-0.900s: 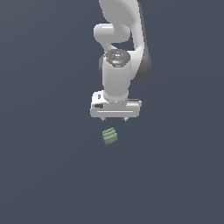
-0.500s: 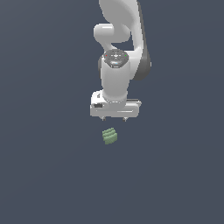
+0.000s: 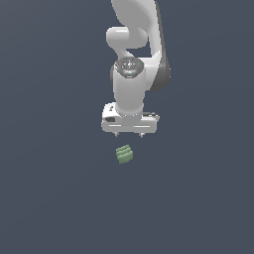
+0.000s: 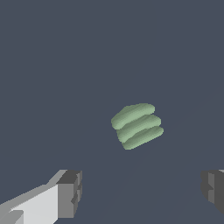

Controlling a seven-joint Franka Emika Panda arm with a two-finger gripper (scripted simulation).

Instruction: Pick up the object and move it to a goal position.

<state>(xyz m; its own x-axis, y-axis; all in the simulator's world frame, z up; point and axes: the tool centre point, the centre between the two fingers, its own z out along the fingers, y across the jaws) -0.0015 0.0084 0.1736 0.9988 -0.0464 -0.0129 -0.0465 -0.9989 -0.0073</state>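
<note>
Pickup not begun: green lump (image 3: 125, 154) lies free on counter (image 3: 54, 198), just at 7 o'clock of gripper (image 3: 129, 135); gripper spread wide, empty, apart from lump; descent, grasp, carry to goal all remain

The white Panda arm (image 3: 139, 44) reaches down from twelve o'clock in the exterior view, its upper links folding at a rounded joint before the wrist drops straight toward six o'clock. The wrist cap faces the camera, with small coloured marks on its face. Below it the wide end effector (image 3: 129, 134) points downward, its two short fingertips (image 3: 117, 134) spread far apart. In the wrist view the grey finger pads (image 4: 70, 192) sit wide, holding nothing.
</note>
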